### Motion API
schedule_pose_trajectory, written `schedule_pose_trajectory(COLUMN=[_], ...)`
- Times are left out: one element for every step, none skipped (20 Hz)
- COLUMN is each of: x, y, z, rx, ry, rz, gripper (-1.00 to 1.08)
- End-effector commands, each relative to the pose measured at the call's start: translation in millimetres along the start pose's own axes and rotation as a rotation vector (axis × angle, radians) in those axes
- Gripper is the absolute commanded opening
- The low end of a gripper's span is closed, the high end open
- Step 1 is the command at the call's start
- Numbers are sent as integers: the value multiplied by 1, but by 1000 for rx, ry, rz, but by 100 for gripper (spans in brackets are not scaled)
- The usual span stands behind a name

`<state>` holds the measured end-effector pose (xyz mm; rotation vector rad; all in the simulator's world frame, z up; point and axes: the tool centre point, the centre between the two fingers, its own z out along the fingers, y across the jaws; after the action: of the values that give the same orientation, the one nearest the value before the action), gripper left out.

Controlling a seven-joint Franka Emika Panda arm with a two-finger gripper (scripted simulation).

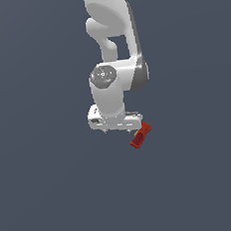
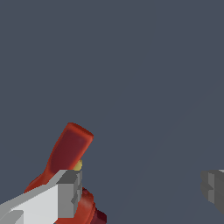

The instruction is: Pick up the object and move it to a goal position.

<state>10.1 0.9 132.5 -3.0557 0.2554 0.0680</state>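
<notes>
The object is a small dark-red bent piece, just below the white gripper's hand at its side toward the exterior view's right. In the wrist view the object sits against one grey fingertip, which hides part of it. Its rounded bulbous end shows past that finger's inner side. The gripper is wide open, and the other fingertip is far from the object. In the exterior view the gripper points down and its fingers are mostly hidden under the hand.
A plain dark grey-blue surface fills both views. The white arm rises above the gripper. A tiny yellowish spot shows on the object beside the finger.
</notes>
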Motion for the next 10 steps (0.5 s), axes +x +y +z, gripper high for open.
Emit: schedule_pose_trajectory(x=[2, 3, 4, 5, 5, 6, 7, 8, 9, 9], y=[-6, -9, -12, -16, -19, -23, -27, -31, -35, -38], z=[11, 16, 21, 26, 32, 38, 44, 49, 54, 59], rx=[35, 51, 69, 87, 107, 128, 148, 168, 186, 203], ry=[-25, -37, -50, -64, -80, -96, -113, -129, -145, -160], rz=[59, 87, 117, 148, 182, 217, 251, 283, 313, 342], gripper=[108, 108, 108, 108, 108, 108, 108, 108, 108, 108])
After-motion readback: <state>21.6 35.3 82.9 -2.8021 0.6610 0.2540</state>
